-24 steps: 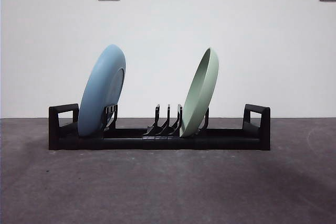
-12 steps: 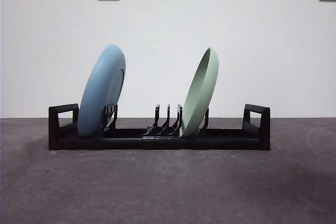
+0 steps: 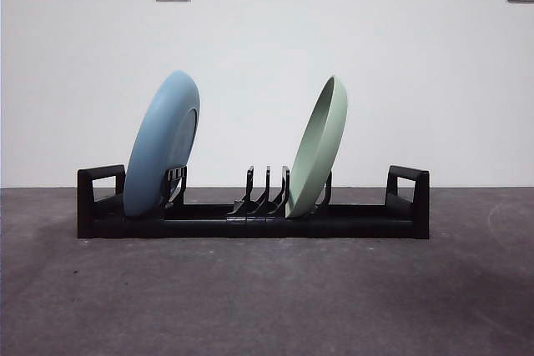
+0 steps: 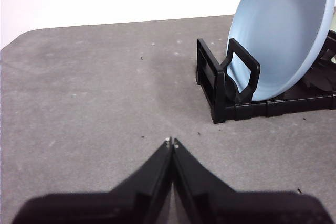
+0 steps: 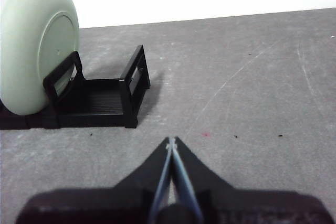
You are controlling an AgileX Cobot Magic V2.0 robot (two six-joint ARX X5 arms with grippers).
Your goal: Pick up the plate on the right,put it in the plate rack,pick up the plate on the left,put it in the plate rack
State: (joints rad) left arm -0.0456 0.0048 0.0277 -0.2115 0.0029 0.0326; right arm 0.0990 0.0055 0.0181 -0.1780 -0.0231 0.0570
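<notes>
With both plates already standing in the plate rack (image 3: 250, 221), I read the task as done — no pick step left. Blue plate (image 3: 162, 146) leans in the left-end slots, green plate (image 3: 318, 149) in the slots right of centre. Left tool (image 4: 171, 142) and right tool (image 5: 171, 141) are both closed on nothing, low over bare counter (image 3: 267, 298), each clear of the rack's ends. Next call, I judge — just park the arms.

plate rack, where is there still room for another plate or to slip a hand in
In the plate rack, the prongs between the blue plate and green plate stand unfilled. There is also a bare bay between the green plate and the rack's end handle. The blue plate crowds the opposite handle.
</notes>
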